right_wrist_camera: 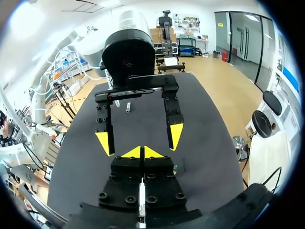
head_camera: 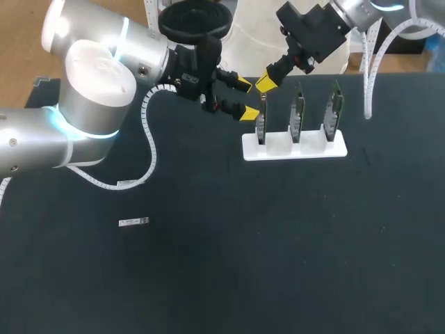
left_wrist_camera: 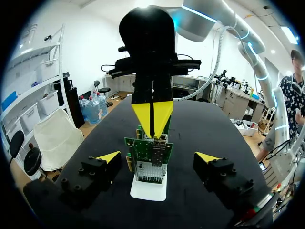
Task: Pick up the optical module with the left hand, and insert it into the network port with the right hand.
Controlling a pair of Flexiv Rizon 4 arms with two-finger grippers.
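1. We find a black table (head_camera: 278, 264) carrying all the items.
2. The left gripper (head_camera: 246, 98) is at the far middle, fingers apart, holding nothing, just left of the rack.
3. The right gripper (head_camera: 266, 83) has its yellow tips pressed together, just above the leftmost board.
4. A white plastic rack (head_camera: 292, 147) stands far, right of centre, with three upright green circuit boards (head_camera: 297, 111).
5. The small silver optical module (head_camera: 133, 223) lies flat at the near left, well apart from both grippers.
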